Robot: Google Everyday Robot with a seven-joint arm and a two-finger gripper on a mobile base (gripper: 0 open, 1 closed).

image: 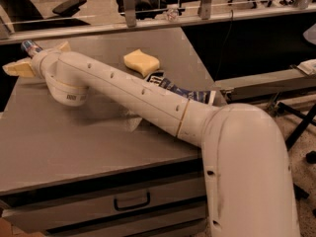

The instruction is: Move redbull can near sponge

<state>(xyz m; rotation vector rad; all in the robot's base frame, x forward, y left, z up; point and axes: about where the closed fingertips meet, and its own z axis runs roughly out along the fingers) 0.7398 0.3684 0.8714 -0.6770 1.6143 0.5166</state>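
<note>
The redbull can point(29, 47) stands at the far left edge of the grey table point(74, 147); only its silver top and a bit of blue show behind my wrist. My gripper point(34, 56) is at the can, with one tan finger point(19, 68) spread out to the left and the other point(63, 46) to the right of the can. The jaws stand open on either side of it. The sponge point(141, 62), pale yellow with wavy edges, lies at the back middle of the table, well to the right of the can.
A dark blue chip bag point(180, 89) lies by the sponge, partly under my arm point(128, 93). The table has a drawer with a handle point(132, 201) at the front. A rail point(148, 26) runs behind the table. A second table point(266, 83) stands to the right.
</note>
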